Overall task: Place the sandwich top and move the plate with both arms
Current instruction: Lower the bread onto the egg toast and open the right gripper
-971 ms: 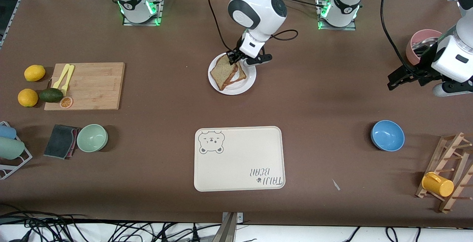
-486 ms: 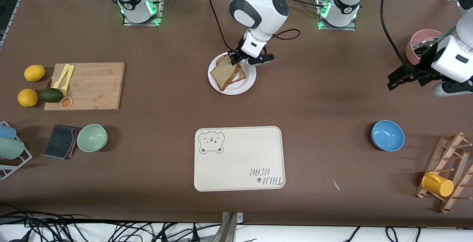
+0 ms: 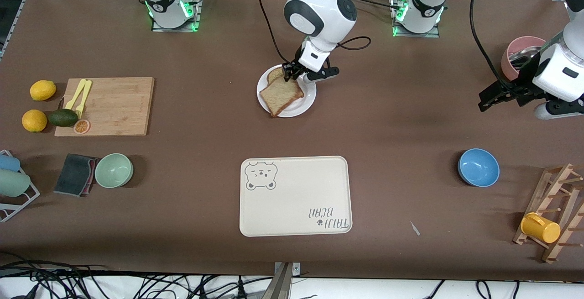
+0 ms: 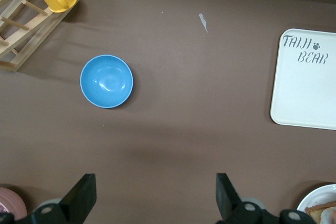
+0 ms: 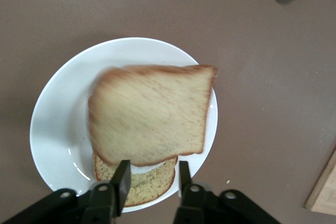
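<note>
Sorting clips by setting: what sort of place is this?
Likely a robotics lab staged as a kitchen: arm bases bolted to the table, loose cables along its edge, a plate of bread.

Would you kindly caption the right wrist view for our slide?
Right gripper, fingers parted, above the sandwich top lying over the lower slice on the white plate.

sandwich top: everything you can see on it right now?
The sandwich top is a squarish light-brown bread slice with a darker crust. It lies on the lower slice on the white plate, skewed so that slice's edge peeks out. The right gripper sits at its edge, fingers apart, not clamping it.
</note>
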Motion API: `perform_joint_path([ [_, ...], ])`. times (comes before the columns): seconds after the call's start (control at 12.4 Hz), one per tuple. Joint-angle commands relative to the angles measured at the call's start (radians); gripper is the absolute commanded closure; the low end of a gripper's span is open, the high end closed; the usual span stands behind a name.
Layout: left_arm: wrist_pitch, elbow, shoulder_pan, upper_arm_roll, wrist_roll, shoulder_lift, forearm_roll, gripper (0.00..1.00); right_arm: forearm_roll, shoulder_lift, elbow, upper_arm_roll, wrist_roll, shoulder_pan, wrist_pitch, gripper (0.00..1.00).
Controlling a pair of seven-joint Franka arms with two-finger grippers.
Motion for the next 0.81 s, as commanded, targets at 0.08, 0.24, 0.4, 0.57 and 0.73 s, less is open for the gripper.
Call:
perform_joint_path([
  [0.08,-0.021,0.018,0.0,0.001,-0.008,0.0,-0.018,0.0,-0.006,0.01,0.055,-0.008,-0.007,0.005,-0.016,0.28],
  [0.24,-0.021,0.018,0.0,0.001,-0.008,-0.002,-0.018,0.0,0.055,-0.004,0.073,-0.014,-0.016,-0.036,-0.021,0.25],
  [0.4,-0.021,0.018,0.0,0.001,-0.008,0.0,-0.018,0.0,0.094,-0.03,0.072,-0.012,-0.027,-0.117,-0.019,0.21],
  [0.57,-0.021,0.019,0.0,-0.001,-0.008,-0.002,-0.019,0.0,0.15,-0.089,0.065,-0.014,-0.045,-0.195,-0.027,0.18],
  [0.73,-0.021,0.019,0.0,-0.002,-0.012,-0.002,-0.019,0.0,0.172,-0.126,0.061,-0.014,-0.106,-0.28,-0.059,0.14],
])
